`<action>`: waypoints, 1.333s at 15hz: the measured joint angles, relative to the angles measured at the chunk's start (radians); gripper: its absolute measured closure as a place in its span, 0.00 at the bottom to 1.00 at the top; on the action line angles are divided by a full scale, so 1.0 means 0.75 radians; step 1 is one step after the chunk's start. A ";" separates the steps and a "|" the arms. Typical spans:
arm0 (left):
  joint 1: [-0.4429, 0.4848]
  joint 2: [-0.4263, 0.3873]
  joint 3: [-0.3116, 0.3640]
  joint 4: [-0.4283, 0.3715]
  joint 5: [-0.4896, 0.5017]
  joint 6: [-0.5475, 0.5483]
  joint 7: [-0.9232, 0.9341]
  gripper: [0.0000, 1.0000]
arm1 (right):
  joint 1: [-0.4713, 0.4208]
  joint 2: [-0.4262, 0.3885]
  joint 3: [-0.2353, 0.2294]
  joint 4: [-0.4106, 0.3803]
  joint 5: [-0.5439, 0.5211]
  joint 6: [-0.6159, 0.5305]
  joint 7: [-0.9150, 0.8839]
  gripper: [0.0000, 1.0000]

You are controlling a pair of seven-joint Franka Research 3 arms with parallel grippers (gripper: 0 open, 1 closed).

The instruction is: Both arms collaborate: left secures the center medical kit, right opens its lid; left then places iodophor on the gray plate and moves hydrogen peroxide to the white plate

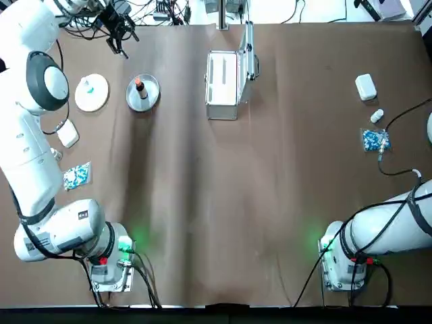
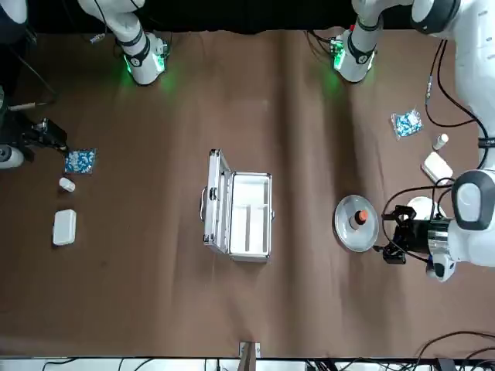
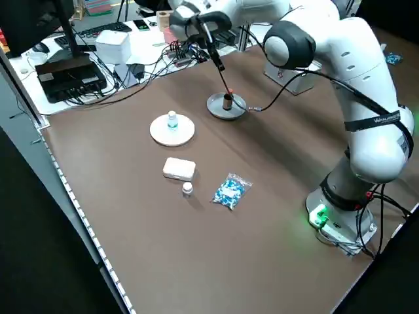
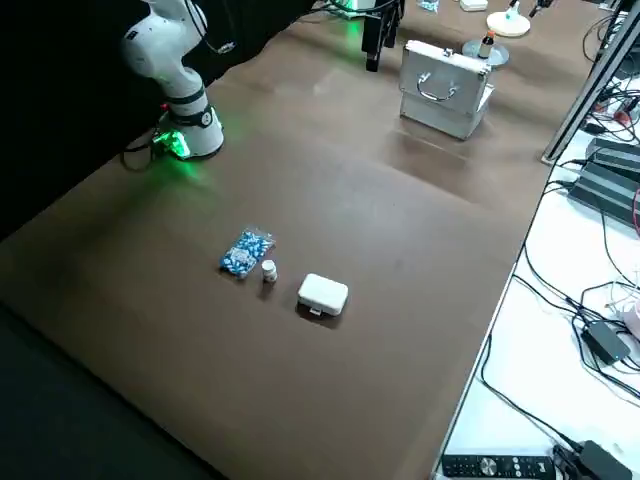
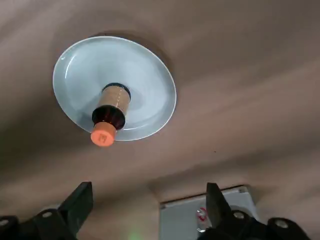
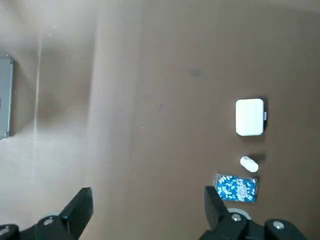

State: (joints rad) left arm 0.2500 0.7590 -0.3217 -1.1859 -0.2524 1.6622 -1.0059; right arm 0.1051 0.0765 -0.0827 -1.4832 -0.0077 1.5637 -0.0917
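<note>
Toward the table's far left corner, the left gripper (image 1: 120, 30) hangs above the surface beyond the gray plate (image 1: 150, 94), its fingers (image 5: 80, 202) spread apart and grasping nothing. On that rimmed plate the iodophor (image 1: 139, 86) stands upright with its orange top up. Just beside it, nearer the table's left edge, the hydrogen peroxide (image 1: 89, 86) stands on the white plate (image 1: 98, 98). At the middle of the far edge sits the medical kit (image 1: 223, 86), its lid (image 1: 248, 52) raised upright. The right gripper (image 2: 42, 135) hovers by the table's right edge, released and carrying nothing, near a blue packet (image 2: 80, 161).
</note>
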 joint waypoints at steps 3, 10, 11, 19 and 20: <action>-0.062 -0.037 -0.002 0.001 0.100 0.000 0.004 0.00 | 0.010 0.013 0.004 -0.002 0.000 0.000 0.000 0.01; -0.098 -0.149 -0.006 0.004 0.267 -0.001 0.392 0.00 | 0.003 0.019 -0.005 0.003 0.000 0.012 0.000 0.01; -0.103 -0.165 -0.006 0.004 0.284 -0.001 0.471 0.00 | -0.007 0.018 -0.007 0.007 0.000 0.012 0.001 0.01; -0.159 -0.249 -0.006 -0.015 0.347 0.047 0.861 0.00 | -0.077 -0.013 -0.012 0.014 0.000 -0.005 0.001 0.01; -0.164 -0.269 -0.006 -0.029 0.358 0.057 0.896 0.00 | -0.084 -0.013 -0.012 0.014 0.000 -0.009 0.001 0.01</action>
State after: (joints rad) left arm 0.1273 0.5575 -0.3260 -1.2074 0.0163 1.7050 -0.3339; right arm 0.0422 0.0671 -0.0918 -1.4727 -0.0077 1.5570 -0.0908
